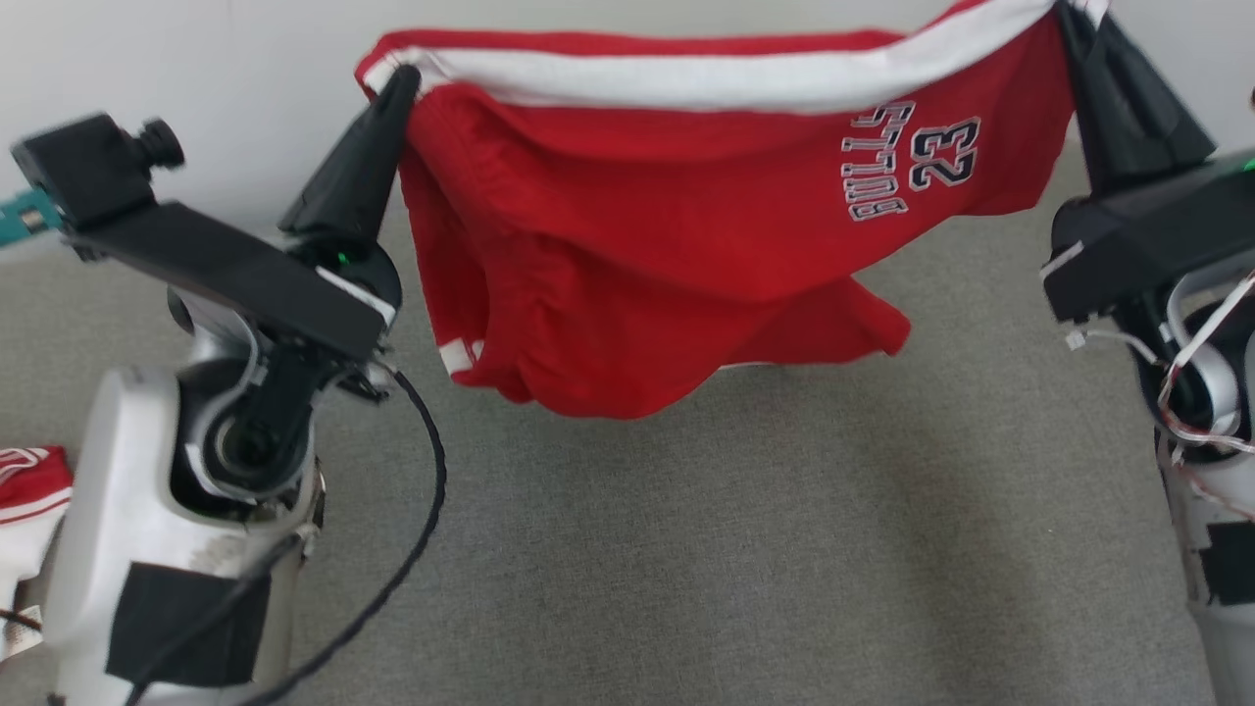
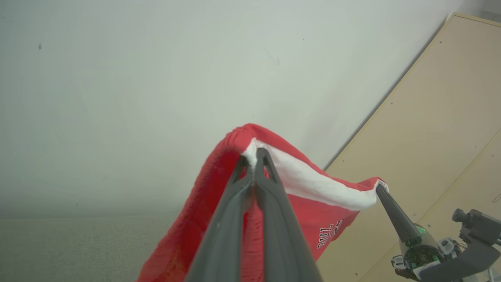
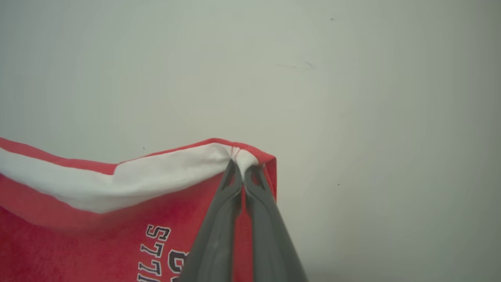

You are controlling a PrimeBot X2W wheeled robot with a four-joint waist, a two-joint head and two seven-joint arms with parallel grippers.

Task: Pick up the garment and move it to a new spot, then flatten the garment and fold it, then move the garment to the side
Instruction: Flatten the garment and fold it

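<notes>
- Nearest, the grey surface (image 1: 686, 569) lies under the cloth, apart from it.
- The red garment (image 1: 637, 255) hangs in the air between both arms with its lower edge sagging, probably held up so it can be carried and spread.
- Farther, near the wall (image 1: 196, 59), the left pincer (image 1: 399, 80) and right pincer (image 1: 1071, 18) each pinch an end of the white-striped band (image 1: 686, 83), letting it sag a little between them.
</notes>
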